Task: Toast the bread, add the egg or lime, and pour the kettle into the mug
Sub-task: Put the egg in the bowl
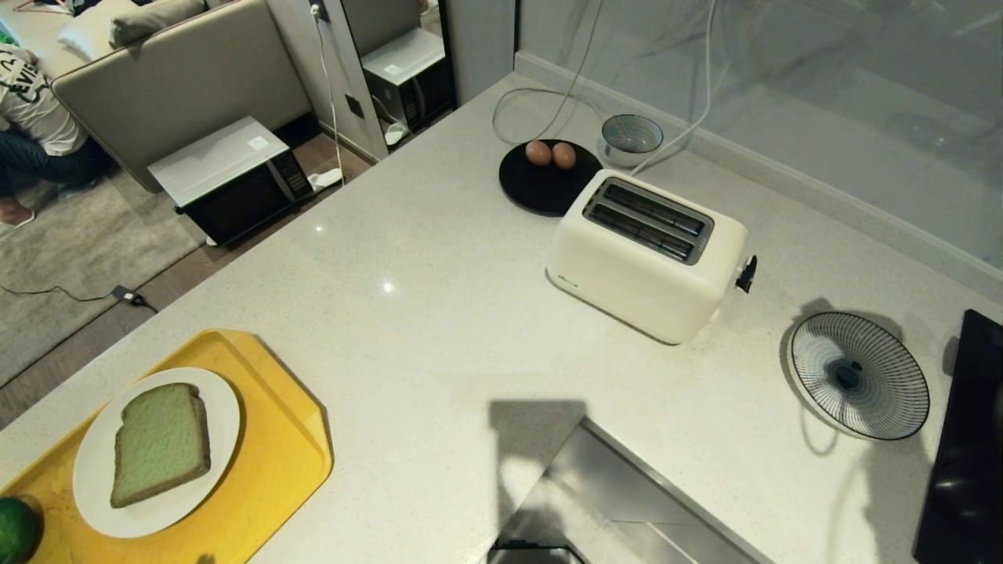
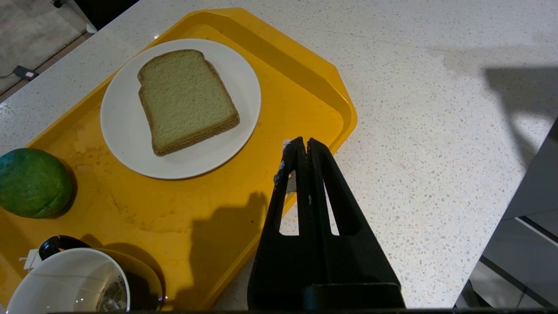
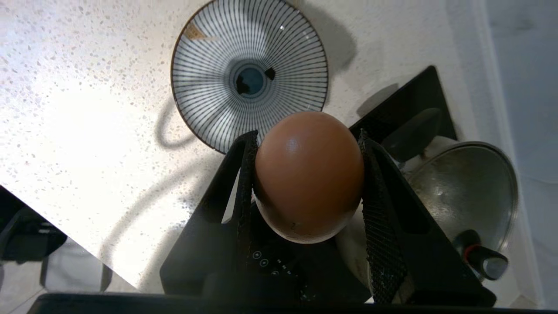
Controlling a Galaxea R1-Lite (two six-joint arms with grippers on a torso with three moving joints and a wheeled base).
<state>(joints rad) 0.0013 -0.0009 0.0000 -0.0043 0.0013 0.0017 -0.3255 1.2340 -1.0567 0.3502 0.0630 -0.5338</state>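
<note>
The pale green bread point(image 1: 161, 442) point(image 2: 187, 100) lies flat on a white plate point(image 2: 126, 144) on the yellow tray point(image 1: 274, 462). The lime point(image 2: 32, 183) and the mug point(image 2: 65, 283), white inside, share that tray. My right gripper point(image 3: 307, 135) is shut on a reddish-brown egg point(image 3: 309, 174), above the counter beside a striped plate point(image 3: 248, 74). Two more eggs point(image 1: 550, 153) rest on a black plate point(image 1: 541, 192) behind the cream toaster point(image 1: 646, 251). My left gripper point(image 2: 304, 141) hangs shut and empty over the tray's edge. The kettle is out of view. Neither gripper shows in the head view.
The toaster's two slots point(image 1: 649, 219) face up, empty. A patterned bowl point(image 1: 631, 135) and cables lie at the back. A black hob point(image 1: 964, 454) with a steel pan lid point(image 3: 466, 192) is at the right. Grey cabinet fronts show below the front edge.
</note>
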